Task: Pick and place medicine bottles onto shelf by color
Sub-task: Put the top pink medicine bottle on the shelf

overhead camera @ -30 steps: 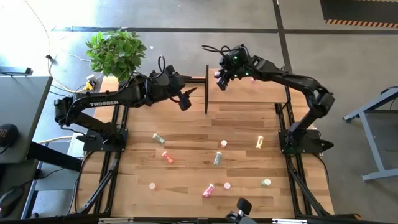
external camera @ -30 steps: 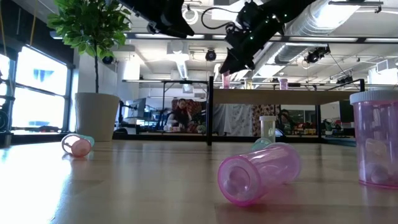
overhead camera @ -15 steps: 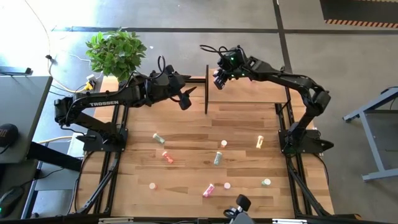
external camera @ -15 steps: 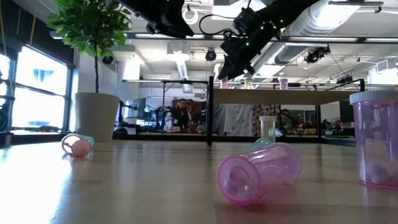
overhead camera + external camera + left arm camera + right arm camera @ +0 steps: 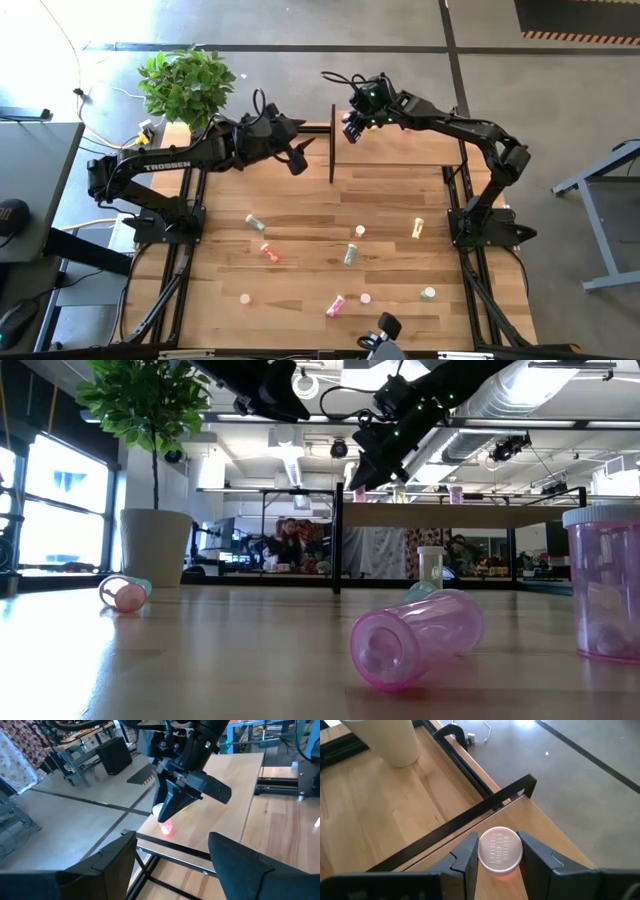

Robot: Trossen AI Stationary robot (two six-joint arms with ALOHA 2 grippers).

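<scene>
Daylight floods the room evenly, and the worktop (image 5: pixel 330 250) looks bright from overhead with only soft, short shadows under the arms. At table height, the windows (image 5: pixel 50 510) on the left glare white and the arms read as dark silhouettes. The nearest pink bottle (image 5: pixel 415 637) is slightly soft.

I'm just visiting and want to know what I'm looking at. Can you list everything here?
loose medicine bottles: nine, in pink, orange-red, yellow and pale green, scattered on the tabletop
held bottle: one, pinkish with a white cap, above the shelf's corner
shelf: one, light wood, far right of the table
black panel: one, upright on the shelf's left edge
potted plant: one, green, far left corner
tabletop: one, striped wood
people: dim figures in the room behind
left gripper: dark, open, empty, left of the panel
right gripper: dark, shut on the held bottle
</scene>
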